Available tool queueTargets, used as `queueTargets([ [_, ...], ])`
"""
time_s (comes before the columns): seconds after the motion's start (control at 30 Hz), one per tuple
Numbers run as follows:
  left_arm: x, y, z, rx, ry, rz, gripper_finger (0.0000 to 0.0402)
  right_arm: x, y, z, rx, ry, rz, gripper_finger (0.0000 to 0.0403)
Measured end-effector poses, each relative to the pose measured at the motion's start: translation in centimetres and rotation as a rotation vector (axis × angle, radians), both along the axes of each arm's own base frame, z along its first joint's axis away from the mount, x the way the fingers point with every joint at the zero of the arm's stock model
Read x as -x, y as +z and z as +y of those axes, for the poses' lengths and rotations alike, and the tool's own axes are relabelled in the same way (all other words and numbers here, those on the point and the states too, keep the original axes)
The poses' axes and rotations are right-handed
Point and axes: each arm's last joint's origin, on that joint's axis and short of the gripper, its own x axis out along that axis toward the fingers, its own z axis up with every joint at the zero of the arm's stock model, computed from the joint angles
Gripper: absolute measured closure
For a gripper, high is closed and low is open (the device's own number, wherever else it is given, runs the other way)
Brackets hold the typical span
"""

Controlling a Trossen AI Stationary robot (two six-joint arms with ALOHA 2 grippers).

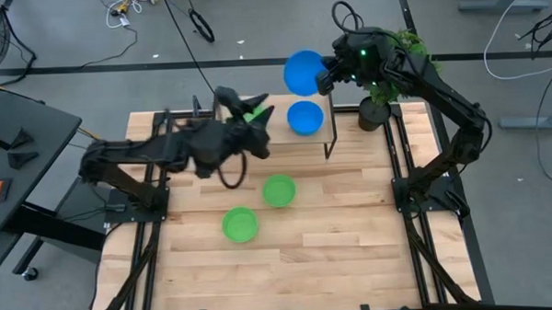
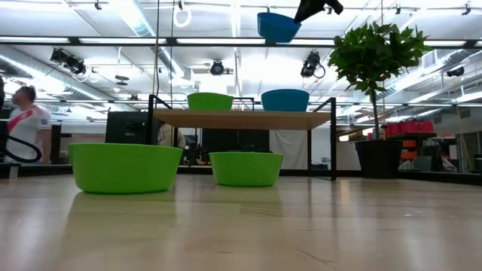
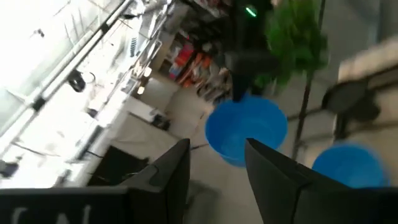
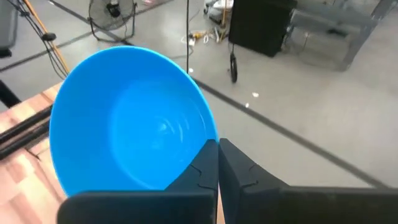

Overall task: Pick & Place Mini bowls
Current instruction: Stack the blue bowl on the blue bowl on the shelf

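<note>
My right gripper (image 1: pixel 325 76) is shut on a blue mini bowl (image 1: pixel 303 71), held high beyond the table's far edge, and this bowl (image 2: pixel 278 26) shows at the top of the low view. A second blue bowl (image 1: pixel 304 117) and a green bowl (image 2: pixel 210 101) stand on a small raised shelf (image 2: pixel 245 119) at the far side. Two more green bowls (image 1: pixel 278 190) (image 1: pixel 241 223) rest on their bases on the tabletop. My left gripper (image 3: pixel 217 168) is open with nothing between its fingers, level above the shelf's green bowl (image 1: pixel 253 110). My right gripper pinches the rim of the blue bowl (image 4: pixel 200 144) on the side nearest the wrist, with the two fingers (image 4: pixel 239 171) closed together over it. The fingers slant downward from the table's right. The bowl is lifted clear and tilted, its hollow facing the wrist camera.
A potted green plant (image 1: pixel 384 96) stands at the table's far right corner, close under my right arm. The shelf's dark legs (image 1: pixel 331 139) reach down to the tabletop. Bare wood lies across the near half of the table (image 1: pixel 335 254).
</note>
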Motion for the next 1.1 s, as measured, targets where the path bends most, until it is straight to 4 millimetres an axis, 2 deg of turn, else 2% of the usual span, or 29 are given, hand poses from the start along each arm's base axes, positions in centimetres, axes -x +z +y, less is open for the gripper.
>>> queueTargets([
  [0.2,3.4,2.6,0.3,0.126,-0.095,-0.213,0.0243,0.3,-0.6,-0.9,-0.096,-0.004,-0.018,0.0403],
  [0.5,7.5,4.7,0.9,0.299,-0.258,-0.401,0.0246,-0.1,-2.0,-2.6,-0.239,0.017,-0.027,0.0403],
  [0.83,10.7,4.3,3.1,0.601,-0.423,-0.411,0.0272,-1.9,-5.4,-5.1,-0.402,0.035,0.058,0.0403],
  [1.1,11.4,3.4,3.7,0.743,-0.487,-0.324,0.0276,-1.8,-6.7,-6.3,-0.508,0.046,0.084,0.0403],
])
